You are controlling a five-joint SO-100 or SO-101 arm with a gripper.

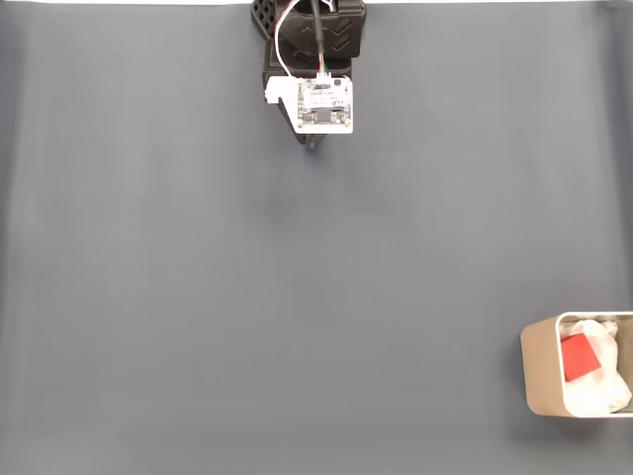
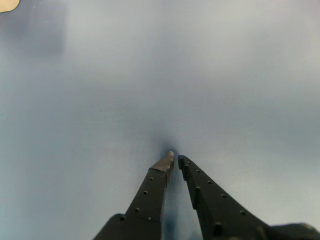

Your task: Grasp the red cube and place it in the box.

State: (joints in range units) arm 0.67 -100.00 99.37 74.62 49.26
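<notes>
Down at the near right corner of the fixed view, the red cube (image 1: 579, 357) lies inside the box (image 1: 540, 369) on white padding (image 1: 603, 388). Far across the grey bench (image 1: 297, 297), the pincer (image 2: 174, 159) hangs pressed together, empty.

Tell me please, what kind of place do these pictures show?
Probably a tabletop robot practice setup, not a home room. A plain grey mat covers the surface, a small arm's gripper hangs above it, and the box in the fixed view's corner holds the red cube.
</notes>
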